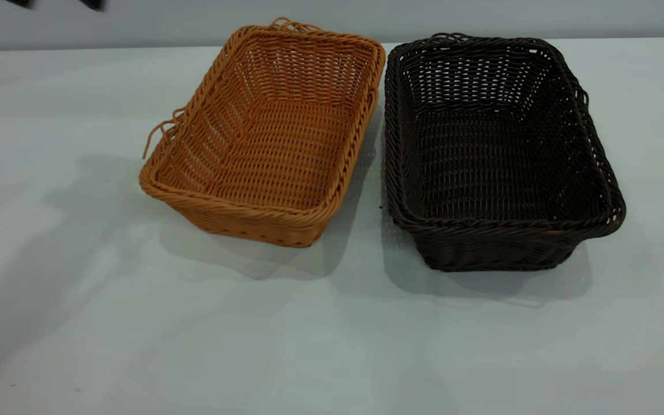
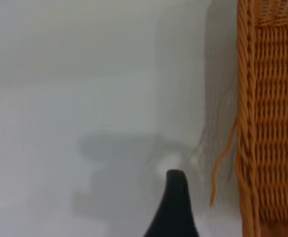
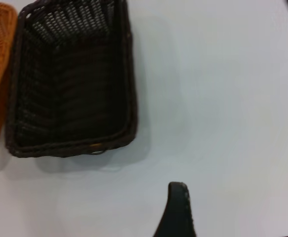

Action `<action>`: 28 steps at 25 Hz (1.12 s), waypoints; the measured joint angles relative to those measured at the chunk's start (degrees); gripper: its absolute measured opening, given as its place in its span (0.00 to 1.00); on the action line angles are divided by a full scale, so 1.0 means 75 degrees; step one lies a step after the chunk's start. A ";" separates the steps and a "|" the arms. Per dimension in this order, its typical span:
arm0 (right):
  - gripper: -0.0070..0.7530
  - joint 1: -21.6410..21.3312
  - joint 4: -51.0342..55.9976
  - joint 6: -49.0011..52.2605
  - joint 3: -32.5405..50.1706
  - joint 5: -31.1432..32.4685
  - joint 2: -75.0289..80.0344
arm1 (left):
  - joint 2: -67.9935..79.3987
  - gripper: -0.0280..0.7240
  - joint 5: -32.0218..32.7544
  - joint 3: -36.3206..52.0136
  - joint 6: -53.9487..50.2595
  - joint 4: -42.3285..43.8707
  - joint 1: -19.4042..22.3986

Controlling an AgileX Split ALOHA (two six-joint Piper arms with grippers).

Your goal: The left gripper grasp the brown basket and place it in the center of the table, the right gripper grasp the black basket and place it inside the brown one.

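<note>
Table [image 1: 78, 323]: wide, plain white-grey top; both baskets stand on it, toward its far side.
Brown basket [image 1: 268, 132]: rectangular orange-tan wicker, upright and empty, on the left of the pair in the exterior view; loose strands stick out from its left rim and far rim.
Black basket [image 1: 496, 150]: rectangular, very dark wicker, upright and empty, just beside the brown basket on its right; their far corners nearly touch, and the gap widens toward the camera.
Left gripper [image 1: 55, 3]: two dark tips show at the top left edge of the exterior view, well apart from the brown basket and holding nothing; the tips stand spread with a gap between them. In its wrist view one dark finger [image 2: 173, 207] shows near the basket's side wall and a loose strand.
Right gripper [image 3: 176, 212]: only one dark finger shows, in its wrist view, apart from the black basket; whether it is spread or closed cannot be told.
</note>
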 joint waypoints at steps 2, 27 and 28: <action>0.72 0.0000 0.0229 0.0000 0.0000 -0.0263 0.0623 | 0.0746 0.80 -0.0025 -0.0545 0.0007 0.0000 -0.0170; 0.72 0.0925 0.6150 -0.2522 -0.0050 -0.2823 0.7899 | 0.4733 0.18 -0.0403 -0.3338 -0.0055 -0.0156 -0.0790; 0.72 0.1193 0.6417 -0.2580 -0.0059 -0.3102 0.8290 | 0.4643 0.17 -0.0355 -0.3355 -0.0049 -0.0156 -0.0790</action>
